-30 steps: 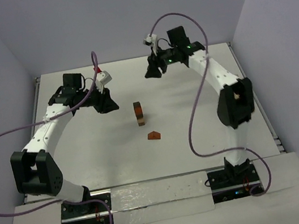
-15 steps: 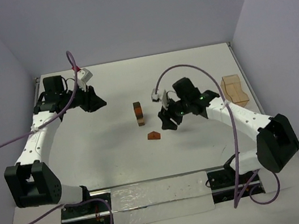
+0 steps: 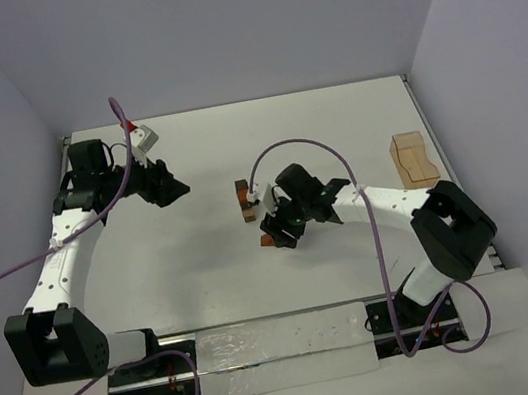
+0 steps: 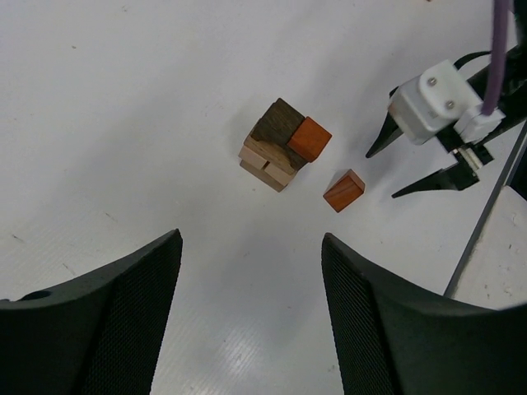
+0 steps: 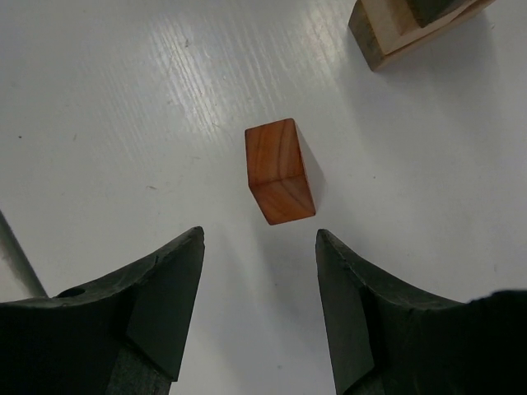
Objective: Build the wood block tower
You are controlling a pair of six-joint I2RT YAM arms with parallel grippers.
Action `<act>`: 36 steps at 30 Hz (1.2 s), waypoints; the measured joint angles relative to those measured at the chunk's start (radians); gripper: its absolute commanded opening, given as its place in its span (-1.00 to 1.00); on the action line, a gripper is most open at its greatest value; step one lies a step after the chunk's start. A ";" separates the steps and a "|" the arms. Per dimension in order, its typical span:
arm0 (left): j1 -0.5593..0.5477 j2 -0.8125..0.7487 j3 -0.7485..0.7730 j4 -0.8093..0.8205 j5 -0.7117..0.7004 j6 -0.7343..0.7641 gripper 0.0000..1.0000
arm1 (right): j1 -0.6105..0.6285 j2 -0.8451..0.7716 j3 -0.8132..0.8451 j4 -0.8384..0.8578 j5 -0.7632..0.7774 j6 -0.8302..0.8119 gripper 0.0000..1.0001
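The wood block tower [image 3: 243, 201] is a short stack at the table's centre. From the left wrist I see its tan base, a dark block and an orange-red cube on top [image 4: 280, 146]. A loose reddish block [image 5: 278, 171] lies on the table just in front of the tower [image 5: 403, 25]. My right gripper [image 3: 275, 231] hovers right over that block, open, fingertips just short of it [image 5: 259, 234] and touching nothing. My left gripper [image 3: 176, 187] stands left of the tower, open and empty [image 4: 251, 239], pointing toward the stack.
A light-tan open wooden box [image 3: 413, 159] sits near the table's right edge. The right arm's purple cable [image 3: 287, 153] arches above the tower. The right gripper [image 4: 381, 174] shows in the left wrist view beside the loose block [image 4: 343, 190].
The right arm swung from the far back of the table down to the loose block at the centre. The left gripper drew back leftward and its jaws opened.
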 measured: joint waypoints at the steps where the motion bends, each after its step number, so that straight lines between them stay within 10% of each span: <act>1: 0.001 0.000 -0.001 0.000 0.000 0.000 0.61 | 0.005 0.010 0.002 0.003 0.006 0.002 0.30; 36: 0.010 0.000 -0.002 0.000 0.016 0.011 0.70 | 0.084 0.172 0.157 -0.080 0.099 -0.064 0.06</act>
